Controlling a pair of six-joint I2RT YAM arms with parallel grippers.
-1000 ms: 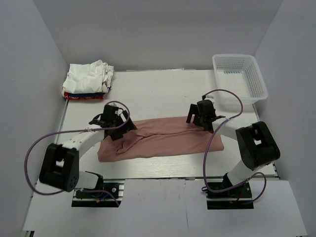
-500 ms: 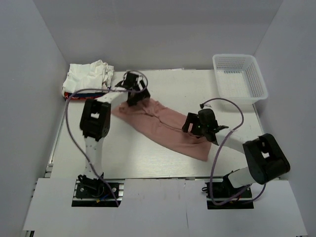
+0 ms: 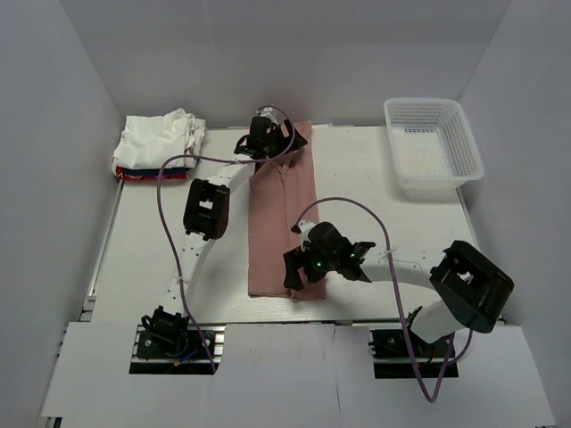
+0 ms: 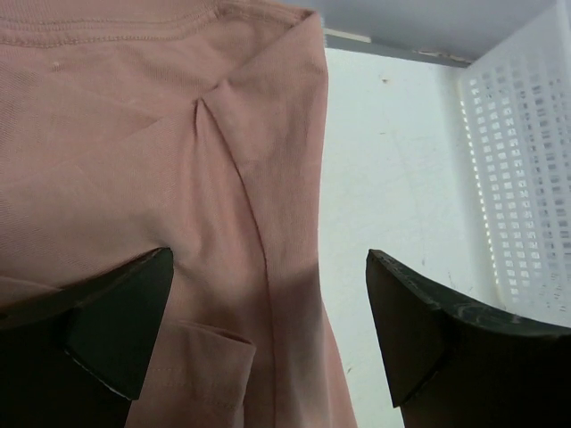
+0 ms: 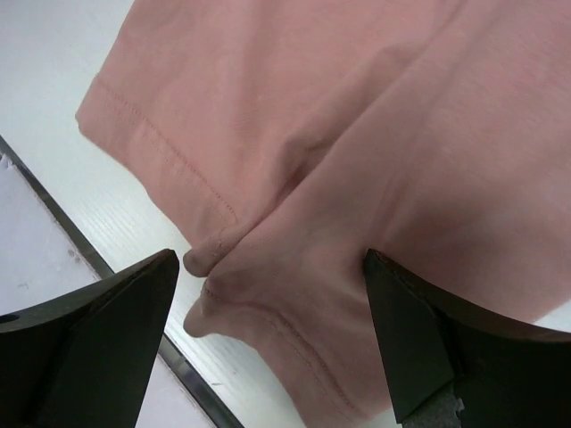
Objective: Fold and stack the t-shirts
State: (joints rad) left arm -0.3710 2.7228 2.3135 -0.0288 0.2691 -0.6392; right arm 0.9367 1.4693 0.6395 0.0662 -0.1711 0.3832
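overhead, the pink shirt (image 3: 282,209) lies as a long narrow strip down the middle of the table (image 3: 143,241), running from the far edge almost to the near edge. the left pincer (image 3: 266,135) is at its far end, and the right pincer (image 3: 299,267) is over its near right corner. in the far left corner, white shirts (image 3: 161,135) are heaped on a red shirt (image 3: 136,176). a basket (image 3: 434,143) stands at the far right.

from the left wrist, the left pincer (image 4: 268,330) is spread wide above the pink shirt (image 4: 134,160), pinching nothing. a creased fold runs between its fingers (image 4: 116,325). bare table (image 4: 384,196) and the basket (image 4: 526,178) lie to the right.

from the right wrist, the right pincer (image 5: 272,334) is likewise spread wide and pinching nothing. the stitched hem of the pink shirt (image 5: 312,134) is bunched between its fingers (image 5: 98,330), near the edge of the table (image 5: 45,62).
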